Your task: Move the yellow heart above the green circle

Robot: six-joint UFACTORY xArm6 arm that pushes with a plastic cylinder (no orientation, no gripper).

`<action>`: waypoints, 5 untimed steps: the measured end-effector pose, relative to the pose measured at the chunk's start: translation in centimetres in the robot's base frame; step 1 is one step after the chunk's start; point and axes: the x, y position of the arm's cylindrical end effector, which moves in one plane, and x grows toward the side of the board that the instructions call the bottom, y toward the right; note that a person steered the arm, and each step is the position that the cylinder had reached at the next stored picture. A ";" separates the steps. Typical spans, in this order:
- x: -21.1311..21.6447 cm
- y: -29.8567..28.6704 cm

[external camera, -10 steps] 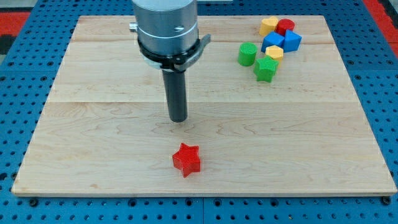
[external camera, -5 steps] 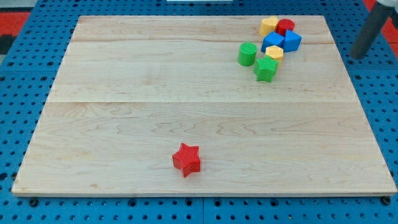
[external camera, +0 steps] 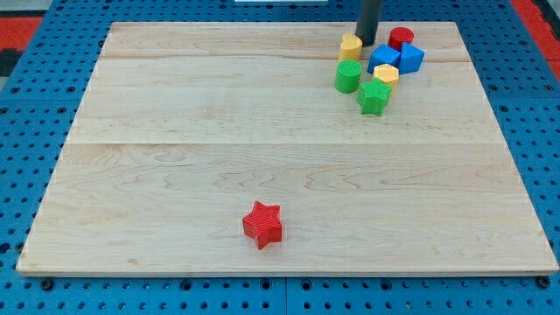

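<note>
The yellow heart [external camera: 351,46] lies at the view's top right, just above the green circle [external camera: 347,76] and nearly touching it. My tip [external camera: 367,42] is a dark rod coming down from the view's top edge. It stands right against the heart's right side, between the heart and the red circle [external camera: 402,38].
A cluster sits right of the green circle: two blue blocks [external camera: 383,59] [external camera: 411,58], a small yellow block [external camera: 386,74] and a green star [external camera: 374,96]. A red star [external camera: 262,224] lies alone near the view's bottom centre on the wooden board [external camera: 175,157].
The rod went from mid-board to the right edge, then to the top by the cluster. The yellow heart slid left and down, from beside the red circle to above the green circle.
</note>
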 end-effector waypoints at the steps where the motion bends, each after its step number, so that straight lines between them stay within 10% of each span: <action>1: 0.5 -0.3; 3: -7.1 -4.6; 5: 3.1 -6.1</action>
